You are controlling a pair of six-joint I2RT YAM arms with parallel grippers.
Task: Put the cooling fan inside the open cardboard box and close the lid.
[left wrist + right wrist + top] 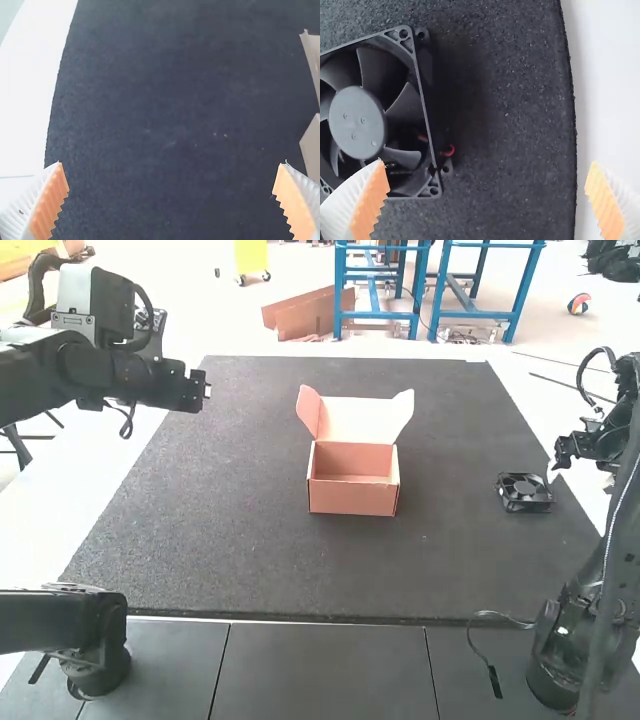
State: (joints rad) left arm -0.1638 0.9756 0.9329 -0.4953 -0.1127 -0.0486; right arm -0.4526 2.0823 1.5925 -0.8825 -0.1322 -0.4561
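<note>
mat (230,530) dark, covers most of the table

box (353,482) near mid-mat, upright, mouth facing up; lid (355,412) stands up off the far wall, small flaps at its two ends; box's long side runs left to right across the table

fan (525,492) lies flat on the mat, well right of the box, near the mat's right edge; square frame, so no long axis to note; hub and blades face up, sides a little skewed to the mat edge; thin red wire shows at one corner

right claw (485,200) above the fan's outer side, spread wide, holding nothing; one pad over a fan corner, the other over the bare table past the mat edge; contact cannot be told

left claw (170,200) up over the far left of the mat, well apart from the box, spread wide, nothing between the pads
</note>
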